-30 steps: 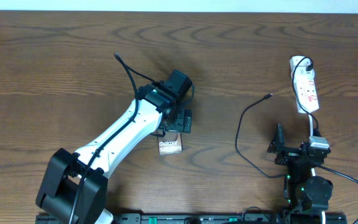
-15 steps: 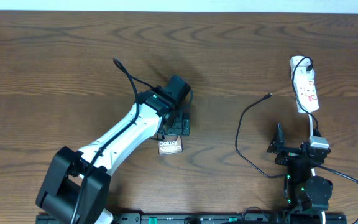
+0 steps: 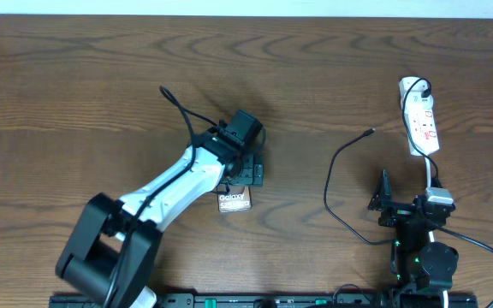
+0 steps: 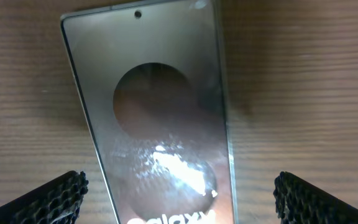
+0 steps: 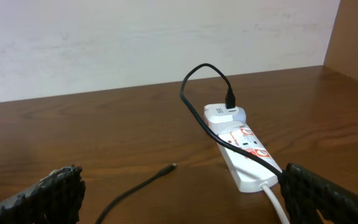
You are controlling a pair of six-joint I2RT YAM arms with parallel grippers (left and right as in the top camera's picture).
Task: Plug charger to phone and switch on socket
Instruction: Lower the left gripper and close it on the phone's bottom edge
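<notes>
Left gripper (image 4: pixel 180 200) is wide open over the phone (image 4: pixel 154 112). One finger (image 4: pixel 51 198) sits in the lower left corner of the left wrist view and the other in the lower right, both clear of the phone's edges. Phone lies flat on the wooden table (image 3: pixel 75 85), face up, with the dark oval and part of the "Galaxy" lettering showing. In the overhead view it's centre-left, and the left arm covers most of it.

Right gripper (image 5: pixel 191 204) is also open and holds nothing. It's low at the bottom right of the overhead view, pointing toward the socket (image 5: pixel 244 158).

Socket is at the right side of the table, upper right in overhead. A white adapter (image 5: pixel 222 114) is plugged in at its far end.

Charger (image 3: pixel 327 195) runs from the adapter, loops back over the socket, then curves left across the table. Its connector tip (image 5: pixel 171 166) lies loose on the wood left of the socket, well apart from the phone.

The socket's white cord (image 5: pixel 276 200) exits toward the bottom right of the right wrist view. Can't tell the switch position.
</notes>
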